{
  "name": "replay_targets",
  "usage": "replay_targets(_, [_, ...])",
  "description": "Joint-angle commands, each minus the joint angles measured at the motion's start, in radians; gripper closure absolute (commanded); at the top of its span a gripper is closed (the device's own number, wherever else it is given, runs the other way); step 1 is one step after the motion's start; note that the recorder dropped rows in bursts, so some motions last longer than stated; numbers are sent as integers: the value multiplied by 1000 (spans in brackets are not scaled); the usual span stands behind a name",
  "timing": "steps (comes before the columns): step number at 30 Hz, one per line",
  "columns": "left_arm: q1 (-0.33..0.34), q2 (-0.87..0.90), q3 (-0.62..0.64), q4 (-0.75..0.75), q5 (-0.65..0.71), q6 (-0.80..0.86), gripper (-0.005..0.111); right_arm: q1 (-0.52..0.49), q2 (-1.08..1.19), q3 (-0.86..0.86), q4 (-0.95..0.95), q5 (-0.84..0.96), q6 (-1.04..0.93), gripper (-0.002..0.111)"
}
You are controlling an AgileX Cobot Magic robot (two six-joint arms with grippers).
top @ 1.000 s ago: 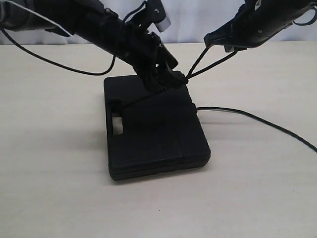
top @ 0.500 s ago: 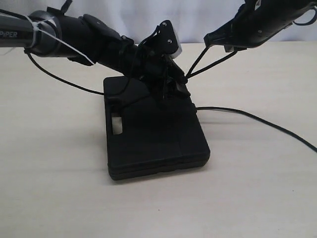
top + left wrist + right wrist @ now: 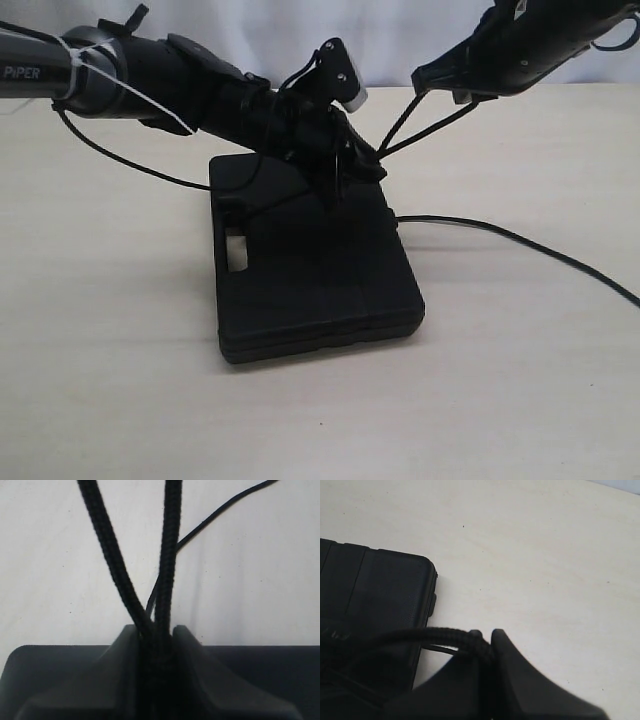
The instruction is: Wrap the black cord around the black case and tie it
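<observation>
- The left gripper, open a second ago, now clamps two strands of the thin braided black cord over the far edge of the flat rectangular black plastic case.
- The right gripper stays clenched on the cord, raised beyond the case.
- With both grips set, the tie can likely be tightened.

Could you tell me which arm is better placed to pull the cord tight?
Probably the right: the right gripper holds the black cord raised and taut, while the left gripper pinches both strands over the black case.

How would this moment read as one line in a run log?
left pincer: shut on black cord | right pincer: shut on black cord | black case: flat on table
</observation>
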Motion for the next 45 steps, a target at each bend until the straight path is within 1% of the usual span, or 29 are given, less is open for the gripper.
replay_targets(1, [-2,-2,7,19,14,6,105,-5,-6,-6,1,-19,51,98])
replay_targets(2, [-2,-2,7,21,14,-5,107,-5,-6,-6,1,-21,57,88])
replay_targets(3, [-2,-2,7,19,14,-14,107,-5,-6,-6,1,-17,57,75])
replay_targets(4, [-2,-2,7,19,14,-14,107,-5,-6,-6,1,-14,57,67])
replay_targets(5, [-2,-2,7,19,14,-14,107,-5,-6,-6,1,-4,57,55])
replay_targets(6, [-2,-2,7,19,14,-14,107,-5,-8,-6,1,4,57,46])
replay_targets(7, [-2,-2,7,19,14,-14,107,-5,-14,-6,1,14,57,34])
replay_targets(9, [-2,-2,7,22,12,-14,107,-5,-43,-6,-6,18,57,26])
replay_targets(11, [-2,-2,9,25,14,-14,107,-5,-129,-13,-47,58,57,29])
replay_targets(13, [-2,-2,9,25,22,-14,107,-5,-231,-56,-169,198,57,40])
replay_targets(15, [-2,-2,9,25,46,-17,107,-15,-320,-79,-289,389,57,58])
replay_targets(17, [-2,-2,9,25,66,-17,107,-84,-369,-82,-308,550,37,84])
replay_targets(18, [-2,-2,9,25,68,-22,107,-144,-377,-82,-308,550,34,96])
replay_targets(19, [-2,-2,9,25,70,-32,107,-202,-385,-75,-291,550,34,104])
replay_targets(20, [-2,-2,9,26,77,-34,107,-266,-388,-58,-242,550,20,104])
replay_targets(23, [-2,-2,9,26,91,-34,107,-360,-381,-5,-170,550,-73,104])
replay_targets(28, [-2,-2,9,26,91,-28,107,-462,-319,129,-150,550,-243,104])
replay_targets(30, [-2,-2,9,29,91,-25,107,-481,-272,172,-150,550,-307,104])
replay_targets(33, [-2,-2,9,85,91,-3,107,-483,-191,224,-150,535,-402,104])
replay_targets(39, [-2,-2,9,175,102,-1,107,-483,-15,244,-122,377,-459,102])
replay_targets(41, [-2,-2,9,217,125,3,107,-481,44,244,-134,338,-466,96])
replay_targets(43, [-2,-2,9,248,131,21,107,-481,90,244,-131,300,-492,86])
replay_targets(45, [-2,-2,9,254,131,21,107,-481,134,244,-131,266,-515,73])
